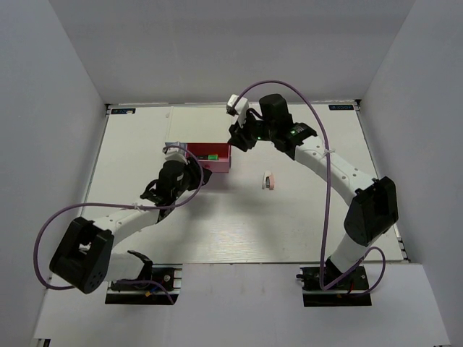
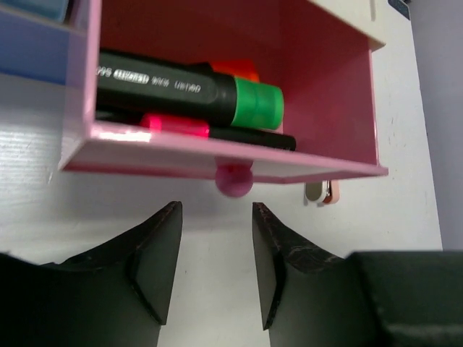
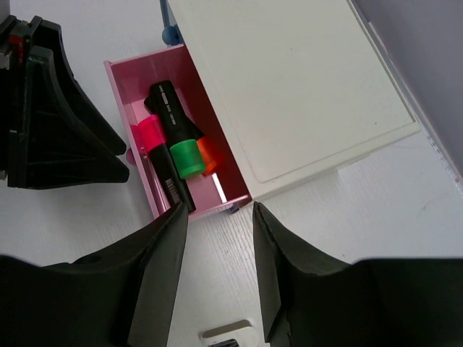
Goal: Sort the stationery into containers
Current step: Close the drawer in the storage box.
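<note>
Since the pink drawer (image 2: 325, 87), open at upper centre of the left wrist view with highlighters (image 2: 166, 87) inside, seems light, stiff and slick, its round knob (image 2: 234, 181) is the hold, just beyond the spread, empty jaws of the left gripper (image 2: 215, 210); the right gripper (image 3: 218, 213) gapes too.

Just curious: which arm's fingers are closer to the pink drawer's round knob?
Left. The left fingers sit just before the knob, not touching; the right fingers hang above a side wall of the drawer.
</note>
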`<control>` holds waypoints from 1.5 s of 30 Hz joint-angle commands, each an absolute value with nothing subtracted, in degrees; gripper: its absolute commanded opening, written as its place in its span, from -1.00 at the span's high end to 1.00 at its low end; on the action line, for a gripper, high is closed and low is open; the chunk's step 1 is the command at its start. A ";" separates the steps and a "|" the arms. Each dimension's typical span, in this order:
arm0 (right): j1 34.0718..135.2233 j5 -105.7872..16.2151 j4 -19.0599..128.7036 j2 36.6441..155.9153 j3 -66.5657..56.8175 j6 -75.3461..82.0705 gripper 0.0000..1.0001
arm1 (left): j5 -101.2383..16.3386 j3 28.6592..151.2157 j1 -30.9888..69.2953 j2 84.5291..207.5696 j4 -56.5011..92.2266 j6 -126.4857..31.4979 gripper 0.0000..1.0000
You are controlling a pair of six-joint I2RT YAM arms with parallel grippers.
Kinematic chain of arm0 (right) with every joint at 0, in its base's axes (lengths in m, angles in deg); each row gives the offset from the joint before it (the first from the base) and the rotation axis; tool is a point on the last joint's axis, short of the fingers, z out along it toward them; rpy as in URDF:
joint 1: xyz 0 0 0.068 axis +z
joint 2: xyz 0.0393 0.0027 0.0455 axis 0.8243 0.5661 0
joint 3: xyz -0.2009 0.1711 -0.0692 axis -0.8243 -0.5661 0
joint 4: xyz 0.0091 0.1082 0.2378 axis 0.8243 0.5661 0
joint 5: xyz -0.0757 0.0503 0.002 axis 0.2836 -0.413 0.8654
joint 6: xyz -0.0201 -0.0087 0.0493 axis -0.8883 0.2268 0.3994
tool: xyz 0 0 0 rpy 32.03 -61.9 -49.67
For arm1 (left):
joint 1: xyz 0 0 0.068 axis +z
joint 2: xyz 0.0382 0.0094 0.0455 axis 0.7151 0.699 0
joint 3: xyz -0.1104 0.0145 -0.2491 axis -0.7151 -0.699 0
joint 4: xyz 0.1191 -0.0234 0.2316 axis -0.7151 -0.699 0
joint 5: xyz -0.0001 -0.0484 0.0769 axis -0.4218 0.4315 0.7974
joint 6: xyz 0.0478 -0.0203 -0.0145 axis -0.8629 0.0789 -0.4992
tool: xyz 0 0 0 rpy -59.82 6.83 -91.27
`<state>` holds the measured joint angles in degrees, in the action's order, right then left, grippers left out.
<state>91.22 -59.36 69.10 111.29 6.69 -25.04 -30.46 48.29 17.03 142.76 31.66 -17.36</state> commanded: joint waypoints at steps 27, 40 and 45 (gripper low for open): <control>85.67 -58.68 66.27 104.23 -2.37 -24.11 0.02 | -22.51 64.61 17.35 159.58 38.52 -20.05 -0.20; 84.26 -59.21 66.27 101.42 -6.94 -23.32 0.02 | -21.36 69.10 17.35 164.42 39.14 -18.82 -0.20; 83.47 -59.65 66.35 99.84 -9.23 -22.96 -0.02 | -24.95 67.34 17.35 163.11 39.14 -18.82 -0.23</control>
